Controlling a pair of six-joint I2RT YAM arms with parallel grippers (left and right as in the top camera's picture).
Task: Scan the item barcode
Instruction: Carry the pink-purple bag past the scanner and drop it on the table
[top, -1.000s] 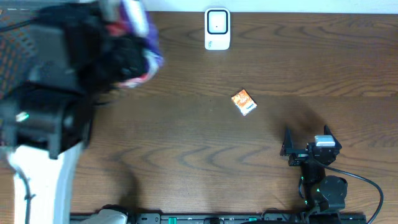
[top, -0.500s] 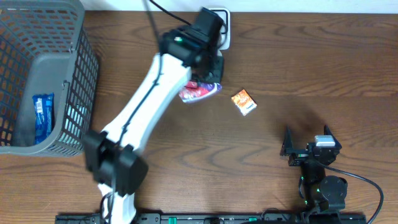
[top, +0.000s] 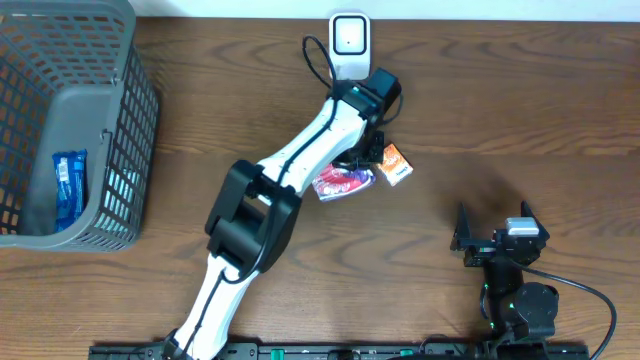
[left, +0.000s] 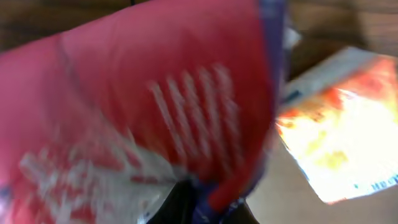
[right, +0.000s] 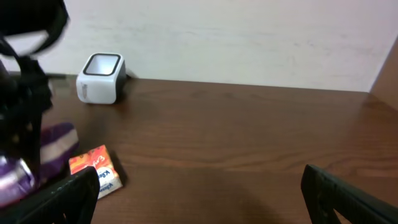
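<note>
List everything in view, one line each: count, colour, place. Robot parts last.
table: 1, brown wood, under everything
basket: 1, grey mesh, far left corner
packet: 1, blue, inside the basket
scanner: 1, white, far edge, centre
box: 1, orange and white, lying mid-table
pouch: 1, red and purple, held beside the box
left fingers: 1 pair, black, shut on the pouch, mid-table
right fingers: 1 pair, black, open and empty, near side on the right
</note>
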